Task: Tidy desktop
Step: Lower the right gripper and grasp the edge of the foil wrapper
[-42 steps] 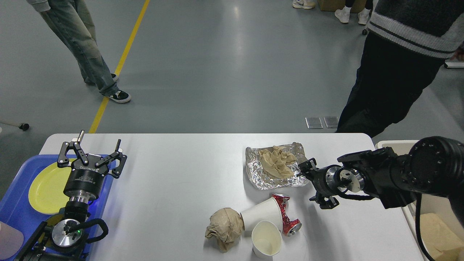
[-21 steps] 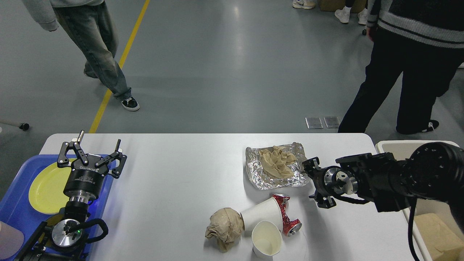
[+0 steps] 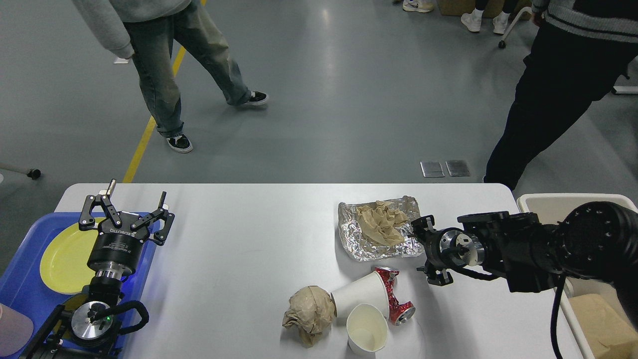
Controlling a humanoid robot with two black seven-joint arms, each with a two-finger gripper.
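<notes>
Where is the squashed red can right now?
In the head view, the squashed red can lies on the white desktop, right of centre near the front, against two paper cups, below the foil sheet.

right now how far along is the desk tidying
Early stage. Possibly done: a yellow plate sits in the blue tray, and brown paper lies in the cream bin. In hand: nothing gripped; the right gripper is at the foil's edge, the left gripper open above the tray. Left on the desktop: foil with tissue, crumpled paper ball, two paper cups, crushed red can.
</notes>
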